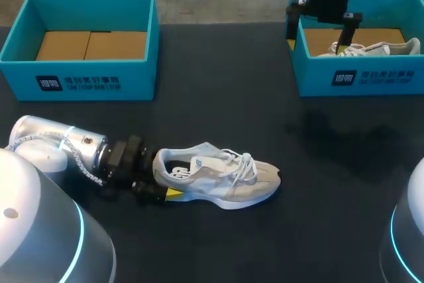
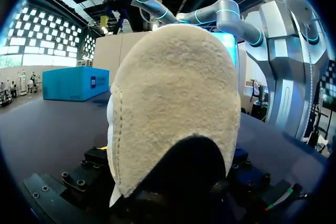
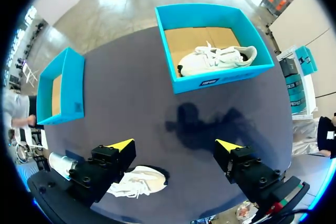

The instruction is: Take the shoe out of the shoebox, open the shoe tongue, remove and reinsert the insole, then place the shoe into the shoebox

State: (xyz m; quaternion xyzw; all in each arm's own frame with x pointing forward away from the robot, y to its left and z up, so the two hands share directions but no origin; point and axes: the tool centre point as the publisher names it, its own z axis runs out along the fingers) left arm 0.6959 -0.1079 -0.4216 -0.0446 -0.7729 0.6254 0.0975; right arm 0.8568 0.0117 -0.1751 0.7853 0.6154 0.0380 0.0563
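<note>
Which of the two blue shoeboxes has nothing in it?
The shoebox on the left arm's side: only its brown cardboard floor shows. The other shoebox holds a white shoe; a grey shoe lies on the table at the left gripper.

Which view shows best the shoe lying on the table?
The head view: the shoe shows whole, side-on, laces visible. The left wrist view shows only its heel, close up; the right wrist view shows it small and partly hidden.
</note>
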